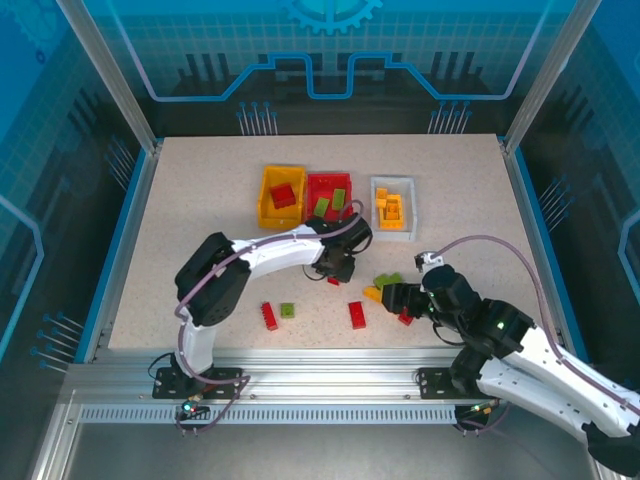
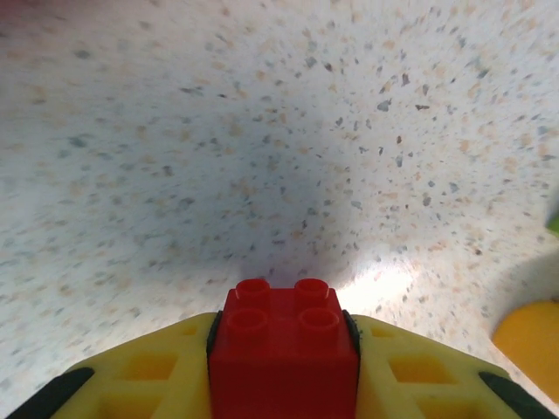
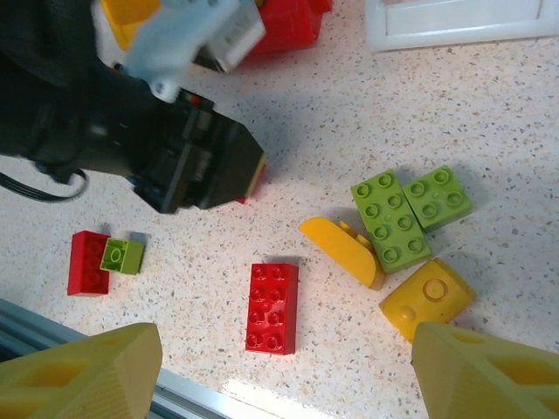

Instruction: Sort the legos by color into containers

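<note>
My left gripper [image 2: 284, 330] is shut on a small red four-stud lego [image 2: 284, 358], its pads pressed against both sides, low over the table just in front of the red container [image 1: 333, 197]. My right gripper [image 3: 286, 336] hangs open above a long red lego [image 3: 272, 307], which lies flat on the table between the fingers without touching them. Two green legos [image 3: 390, 218] and two yellow legos [image 3: 342, 250] lie to its right. The yellow container [image 1: 282, 195], the red one and the white container [image 1: 393, 205] stand in a row at the back, each holding legos.
A red lego [image 1: 269, 315] with a small green one [image 1: 288, 310] beside it lies near the table's front edge on the left. Another red lego [image 1: 405, 318] sits under the right arm. The left arm's wrist [image 3: 175, 148] hangs close to the right gripper.
</note>
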Controlling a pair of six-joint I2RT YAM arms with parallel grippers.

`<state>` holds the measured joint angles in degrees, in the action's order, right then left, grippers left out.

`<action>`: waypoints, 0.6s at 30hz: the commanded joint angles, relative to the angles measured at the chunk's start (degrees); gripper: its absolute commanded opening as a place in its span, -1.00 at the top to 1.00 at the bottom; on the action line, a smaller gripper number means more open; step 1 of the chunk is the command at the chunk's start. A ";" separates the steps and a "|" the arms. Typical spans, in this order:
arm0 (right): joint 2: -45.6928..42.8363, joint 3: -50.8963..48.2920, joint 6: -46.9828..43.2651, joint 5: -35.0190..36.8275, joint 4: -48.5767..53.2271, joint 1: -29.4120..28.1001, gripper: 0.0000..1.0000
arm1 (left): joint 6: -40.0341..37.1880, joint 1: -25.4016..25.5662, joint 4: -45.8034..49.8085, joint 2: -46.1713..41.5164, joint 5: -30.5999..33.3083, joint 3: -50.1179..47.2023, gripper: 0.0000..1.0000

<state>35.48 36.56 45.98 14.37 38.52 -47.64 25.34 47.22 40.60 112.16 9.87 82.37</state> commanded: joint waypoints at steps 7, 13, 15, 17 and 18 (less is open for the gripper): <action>17.85 12.65 -10.74 -4.38 -14.49 -1.75 -0.52 | -2.23 -16.24 5.09 -11.71 -0.53 2.08 0.37; 26.25 20.05 -12.84 -4.11 -17.79 -1.79 -0.51 | -4.26 -25.43 2.38 -5.54 -3.13 8.13 0.37; 27.60 20.86 -12.75 -4.31 -18.39 -1.77 -0.51 | -4.45 -27.48 1.94 -1.48 -3.99 11.55 0.38; 28.40 21.32 -12.55 -4.44 -18.48 -1.81 -0.51 | -4.12 -28.96 2.50 2.44 -4.83 15.17 0.37; 28.65 21.30 -12.45 -4.45 -18.55 -1.84 -0.51 | -3.92 -29.61 2.63 4.18 -4.94 16.68 0.37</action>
<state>63.35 56.29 34.61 10.44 21.61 -48.77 22.41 18.85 42.59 112.20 7.44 95.53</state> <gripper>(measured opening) 0.756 0.349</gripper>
